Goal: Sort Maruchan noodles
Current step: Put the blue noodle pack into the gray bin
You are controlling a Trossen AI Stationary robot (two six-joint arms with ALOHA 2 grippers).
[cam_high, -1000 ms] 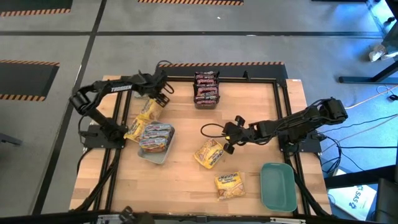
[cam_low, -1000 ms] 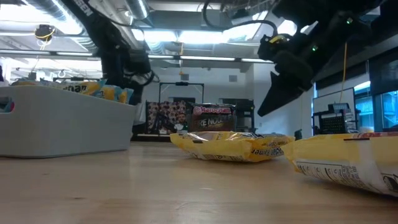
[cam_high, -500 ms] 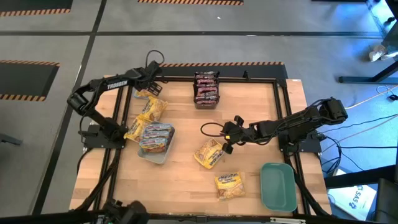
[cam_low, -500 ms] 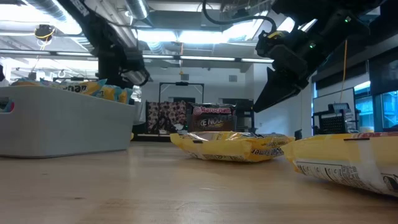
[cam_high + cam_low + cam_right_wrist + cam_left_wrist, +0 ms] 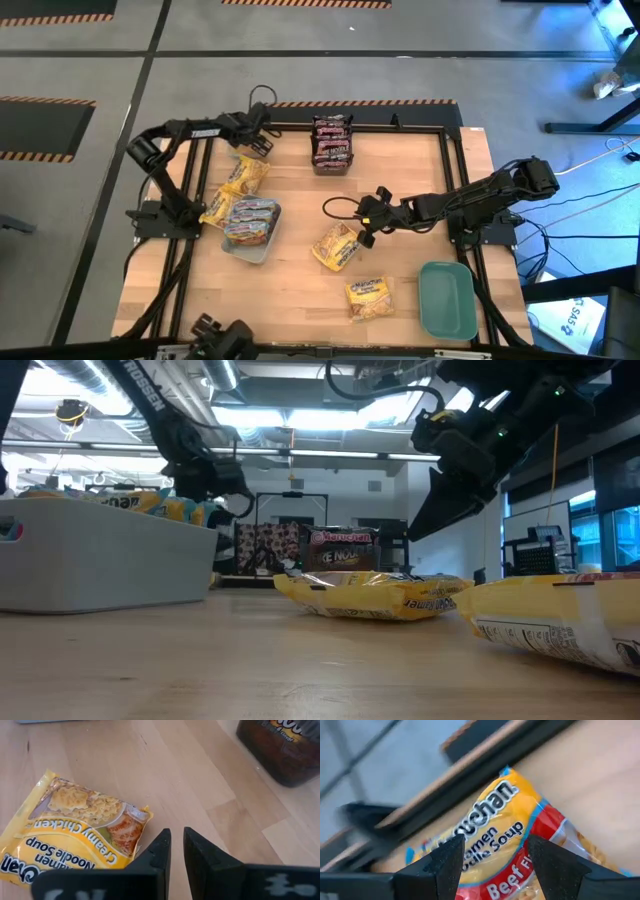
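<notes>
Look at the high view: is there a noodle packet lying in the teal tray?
No. The teal tray holds nothing, and the nearest yellow Maruchan packet lies on the wooden table beside it.

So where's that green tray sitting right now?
In the high view the teal tray sits at the table's near right corner, on the right arm's side, just right of a yellow noodle packet.

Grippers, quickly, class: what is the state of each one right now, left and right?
Left gripper: open, empty, above an orange beef packet near the table's far left edge.
Right gripper: shut, holding nothing, beside the creamy chicken packet.
</notes>
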